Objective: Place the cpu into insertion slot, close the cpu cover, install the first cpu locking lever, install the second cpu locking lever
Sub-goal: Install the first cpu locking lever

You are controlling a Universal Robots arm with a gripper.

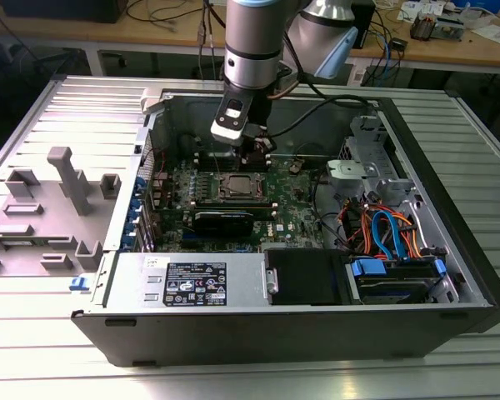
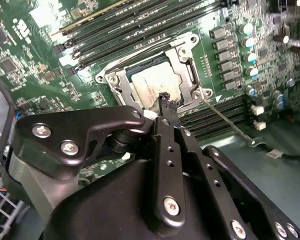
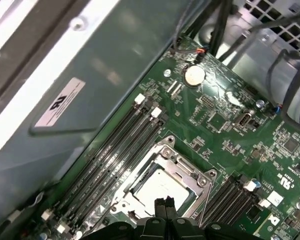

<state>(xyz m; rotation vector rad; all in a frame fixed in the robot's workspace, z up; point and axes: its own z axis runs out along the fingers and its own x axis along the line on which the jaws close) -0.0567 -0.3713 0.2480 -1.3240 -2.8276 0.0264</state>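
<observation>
On the exterior view's left, pale grey plastic fixtures (image 1: 67, 179) stand on the ribbed metal surface (image 1: 33, 333), beside the open black computer case (image 1: 275, 337) lying on its side. Inside it is the green circuit board (image 1: 296, 212), where the arm's black gripper (image 1: 258, 154) hangs low. Its fingers (image 3: 160, 204) are pressed together with nothing between them. In both wrist views their tips sit over one edge of the small silver-grey square cpu (image 3: 157, 187); I cannot tell whether they touch it. The cpu lies in the square insertion slot (image 1: 221, 185), and the dull silver frame of the cpu cover (image 3: 187, 167) lies flat around it. A thin metal lever rod (image 2: 225, 120) angles away from one corner, near the long black memory slots (image 3: 115, 150). Further right are orange and blue cables (image 1: 383, 229).
</observation>
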